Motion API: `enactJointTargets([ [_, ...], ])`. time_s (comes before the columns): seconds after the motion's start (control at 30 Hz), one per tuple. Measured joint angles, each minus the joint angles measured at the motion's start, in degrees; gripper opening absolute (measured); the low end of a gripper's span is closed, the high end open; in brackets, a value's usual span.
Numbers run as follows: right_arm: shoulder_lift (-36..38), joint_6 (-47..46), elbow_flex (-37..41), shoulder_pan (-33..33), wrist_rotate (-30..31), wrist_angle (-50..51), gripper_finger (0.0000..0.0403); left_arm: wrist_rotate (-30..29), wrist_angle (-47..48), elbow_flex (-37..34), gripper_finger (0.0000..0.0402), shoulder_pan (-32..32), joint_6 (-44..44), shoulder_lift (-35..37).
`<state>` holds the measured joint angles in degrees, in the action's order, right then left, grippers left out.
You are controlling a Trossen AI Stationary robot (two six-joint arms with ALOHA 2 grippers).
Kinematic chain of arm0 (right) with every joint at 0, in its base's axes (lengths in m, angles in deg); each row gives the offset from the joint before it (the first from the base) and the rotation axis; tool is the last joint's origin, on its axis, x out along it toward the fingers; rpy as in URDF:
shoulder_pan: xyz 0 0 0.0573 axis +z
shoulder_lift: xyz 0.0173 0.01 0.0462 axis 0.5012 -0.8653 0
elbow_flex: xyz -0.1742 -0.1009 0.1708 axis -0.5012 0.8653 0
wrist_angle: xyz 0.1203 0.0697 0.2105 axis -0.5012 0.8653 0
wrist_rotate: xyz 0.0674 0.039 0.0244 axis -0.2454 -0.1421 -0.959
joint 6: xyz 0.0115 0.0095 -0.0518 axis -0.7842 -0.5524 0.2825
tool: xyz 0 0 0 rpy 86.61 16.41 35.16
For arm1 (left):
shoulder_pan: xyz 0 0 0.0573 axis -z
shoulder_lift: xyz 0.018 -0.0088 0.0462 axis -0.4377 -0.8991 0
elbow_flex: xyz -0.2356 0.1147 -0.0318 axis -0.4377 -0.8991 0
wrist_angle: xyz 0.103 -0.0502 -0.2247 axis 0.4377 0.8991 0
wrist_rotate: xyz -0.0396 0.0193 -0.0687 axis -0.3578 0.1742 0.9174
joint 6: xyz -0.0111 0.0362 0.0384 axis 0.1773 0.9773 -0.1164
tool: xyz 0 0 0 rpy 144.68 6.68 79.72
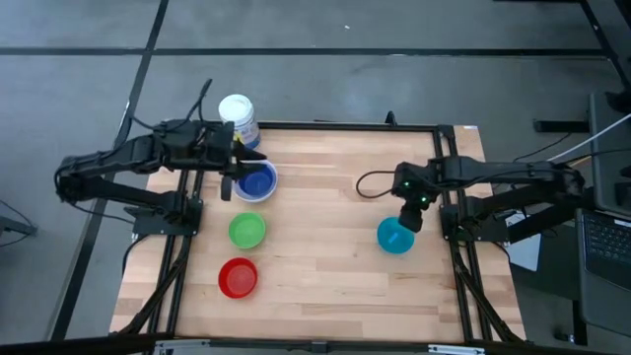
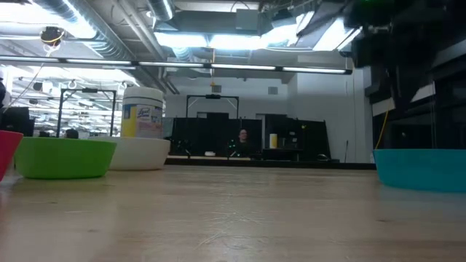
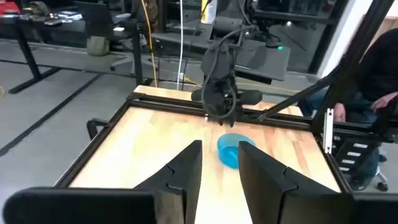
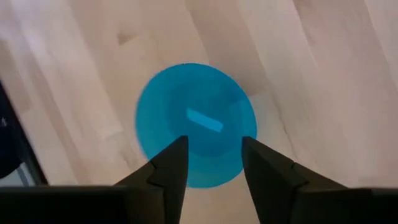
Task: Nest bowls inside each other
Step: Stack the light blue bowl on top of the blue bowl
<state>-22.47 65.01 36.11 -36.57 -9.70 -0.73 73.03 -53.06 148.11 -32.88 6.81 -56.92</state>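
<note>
A dark blue bowl (image 1: 256, 183) sits nested in the white bowl (image 1: 268, 174) at the table's far left. In front of it a green bowl (image 1: 246, 231) and a red bowl (image 1: 238, 278) stand alone on the wood. The teal bowl (image 1: 394, 237) stands upright at the right. My right gripper (image 4: 214, 149) hangs open just above the teal bowl (image 4: 196, 121), pointing steeply down, clear of it. My left gripper (image 3: 219, 163) is open with nothing between its fingers, held up over the white bowl's edge (image 1: 246, 166) and pointing nearly level toward the table's right.
A white canister with a blue label (image 1: 238, 116) stands at the far left corner, behind the white bowl. Bare wood lies across the table's middle (image 1: 325, 237) and near edge. Black frame rails (image 1: 463, 247) run along both sides.
</note>
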Motion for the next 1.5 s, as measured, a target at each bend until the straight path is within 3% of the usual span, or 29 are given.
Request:
enactJointTargets([
  [0.3, 0.0, -0.42, 9.52, -1.74, -2.86, -7.98, 0.0183, -5.18, -0.05, 2.31, 0.0099, 3.18, -0.53, 0.12],
  [0.8, 0.0, -1.9, 15.91, -3.25, -0.85, -15.92, 0.0154, -6.43, -3.06, 2.31, 0.0099, 5.01, -1.35, 0.22],
  [1.0, 0.0, -1.72, 16.53, -4.86, -0.2, -17.22, 0.017, -6.35, -4.68, 2.31, 0.0098, 4.99, -1.64, 0.22],
  [1.17, 0.0, -4.06, 16.44, -5.1, -4.19, -19.47, 0.0178, -6.36, -5.12, 2.31, 0.0098, 4.99, -1.64, 0.22],
  [1.5, 0.0, -3.41, 14.3, -4.19, -4.06, -19.37, 0.0159, -6.36, -5.12, 2.31, 0.0098, 4.97, -1.69, 0.22],
])
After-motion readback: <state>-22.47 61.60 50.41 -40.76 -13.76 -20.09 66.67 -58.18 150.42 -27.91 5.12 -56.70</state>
